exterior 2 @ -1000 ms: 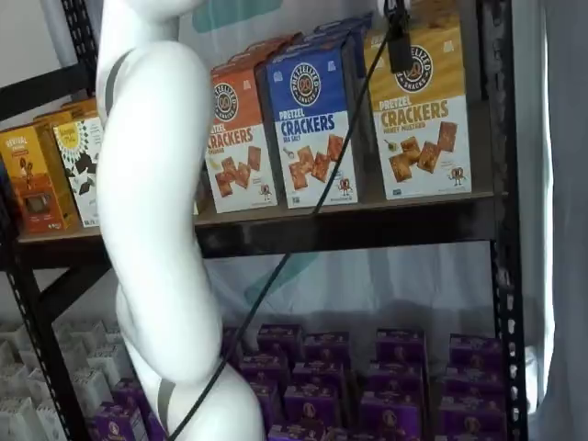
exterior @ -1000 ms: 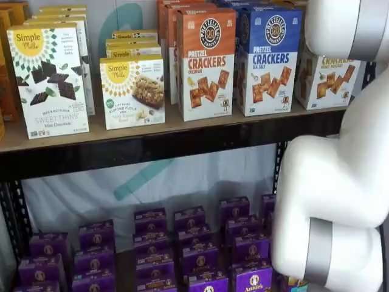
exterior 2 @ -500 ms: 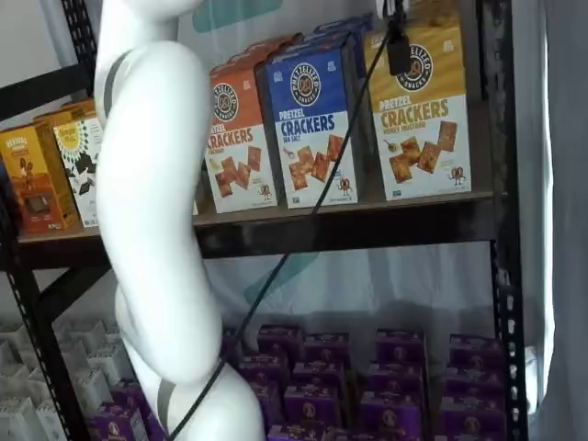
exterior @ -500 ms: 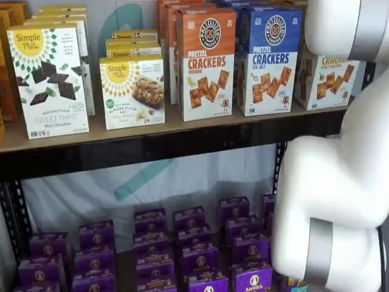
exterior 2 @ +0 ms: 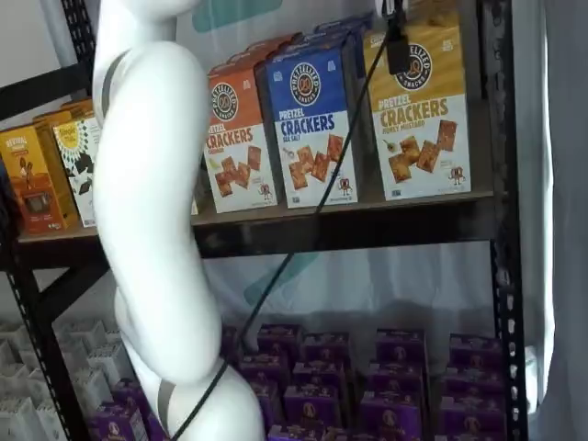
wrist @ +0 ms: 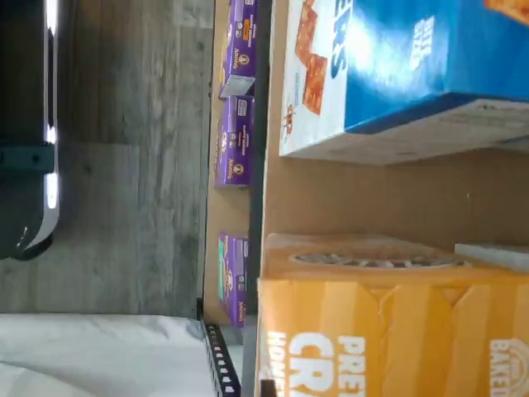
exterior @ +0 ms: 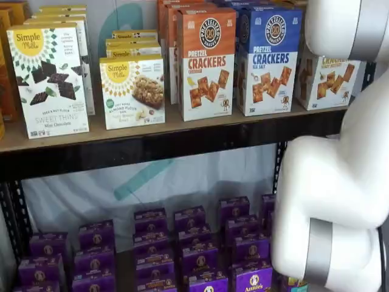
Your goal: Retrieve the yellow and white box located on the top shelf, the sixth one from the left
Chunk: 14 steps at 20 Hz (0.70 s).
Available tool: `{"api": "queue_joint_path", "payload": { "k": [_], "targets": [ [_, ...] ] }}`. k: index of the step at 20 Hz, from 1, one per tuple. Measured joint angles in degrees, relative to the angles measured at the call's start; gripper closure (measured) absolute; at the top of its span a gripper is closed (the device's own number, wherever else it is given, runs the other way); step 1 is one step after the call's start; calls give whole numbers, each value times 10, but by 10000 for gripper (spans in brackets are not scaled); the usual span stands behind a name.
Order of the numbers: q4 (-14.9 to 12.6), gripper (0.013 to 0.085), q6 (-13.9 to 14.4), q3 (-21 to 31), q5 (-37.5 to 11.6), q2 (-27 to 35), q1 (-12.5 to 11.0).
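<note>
The yellow and white box (exterior 2: 418, 110) stands upright at the right end of the top shelf (exterior 2: 349, 230), next to a blue-topped crackers carton (exterior 2: 308, 119). In a shelf view the arm hides most of the yellow and white box (exterior: 328, 82). Of the gripper (exterior 2: 397, 50), only a black piece shows. It hangs from the view's upper edge with a cable, in front of the box's yellow upper part. No gap between fingers shows. The wrist view, turned on its side, shows the box's yellow part (wrist: 388, 331) close up on the tan board (wrist: 372, 198).
An orange-topped crackers carton (exterior: 205, 61) and Simple Mills boxes (exterior: 48, 79) stand further left on the top shelf (exterior: 152, 146). Purple boxes (exterior: 194, 249) fill the lower level. The white arm (exterior: 340, 182) stands between the cameras and the shelves. A black upright (exterior 2: 501, 184) flanks the yellow box.
The arm has shifted very slightly. The boxes have not moved.
</note>
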Motion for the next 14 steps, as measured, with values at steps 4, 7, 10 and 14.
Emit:
{"api": "queue_joint_path", "payload": {
  "k": [4,7,10,14],
  "targets": [
    [0,450,-7,8,5,-13,-8],
    [3,450,-13,11,19,-24,-16],
    [3,450,-20,14,40,-38,-24],
    [7,450,-33,34,61,-69,-42]
  ]
}}
